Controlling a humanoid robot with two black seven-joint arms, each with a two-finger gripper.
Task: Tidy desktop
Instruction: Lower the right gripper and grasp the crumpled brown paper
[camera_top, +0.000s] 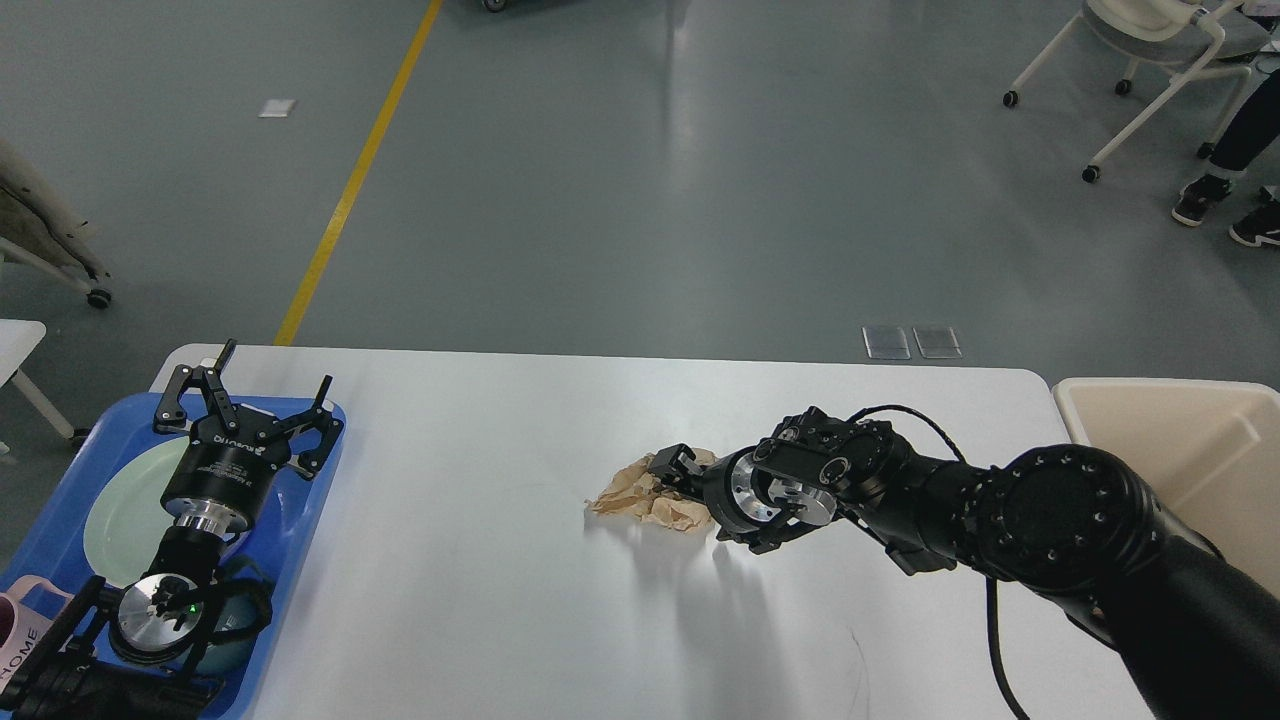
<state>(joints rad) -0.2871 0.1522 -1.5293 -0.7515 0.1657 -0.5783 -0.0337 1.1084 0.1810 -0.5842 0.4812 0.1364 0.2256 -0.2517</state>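
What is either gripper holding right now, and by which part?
The left gripper is open, holding nothing. The right gripper is at the near right edge of the crumpled brown paper wad; a closed grip can't be confirmed.

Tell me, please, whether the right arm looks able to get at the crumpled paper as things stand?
Probably yes: the right gripper is already at the crumpled paper, with bare desktop around it and nothing in between.

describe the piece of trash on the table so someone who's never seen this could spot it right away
Start at the white desktop, with a blue tray at its left end and a beige bin off its right end. Near the middle, at the right gripper, lies a crumpled brown paper wad. It is the only loose, tan, wrinkled thing on the bare white surface.
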